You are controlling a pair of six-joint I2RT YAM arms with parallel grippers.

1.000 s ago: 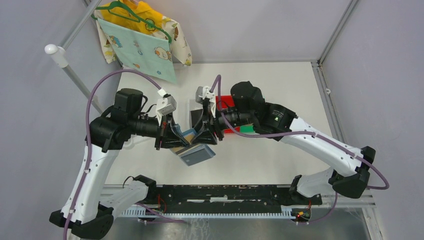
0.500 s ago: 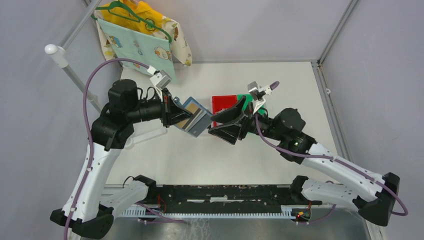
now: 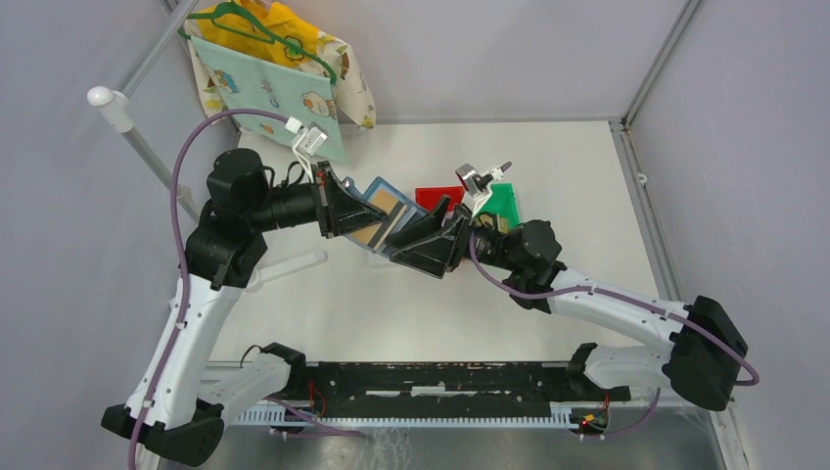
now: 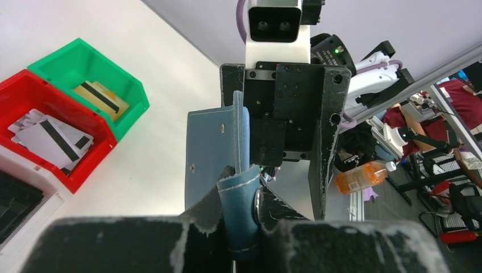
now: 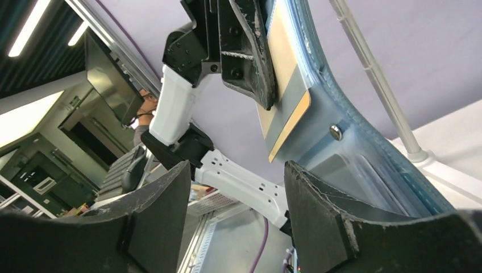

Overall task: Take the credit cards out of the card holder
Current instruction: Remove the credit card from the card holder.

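Status: left gripper (image 3: 350, 212) clamped on the card holder (image 3: 385, 204) above the bench (image 3: 558, 162), frame centre.
A tan card and clear window face the right gripper (image 3: 423, 236), jaws apart, just beside the holder. Some credit cards (image 4: 48, 136) lie in the red bin (image 4: 94, 162) and green bin (image 4: 128, 114), left of the left wrist view.

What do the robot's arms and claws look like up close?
The left arm and right arm are white shells with bulky black joints; a purple cable trails along each. The left gripper and right gripper are black, with scuffed wedge-shaped fingers.
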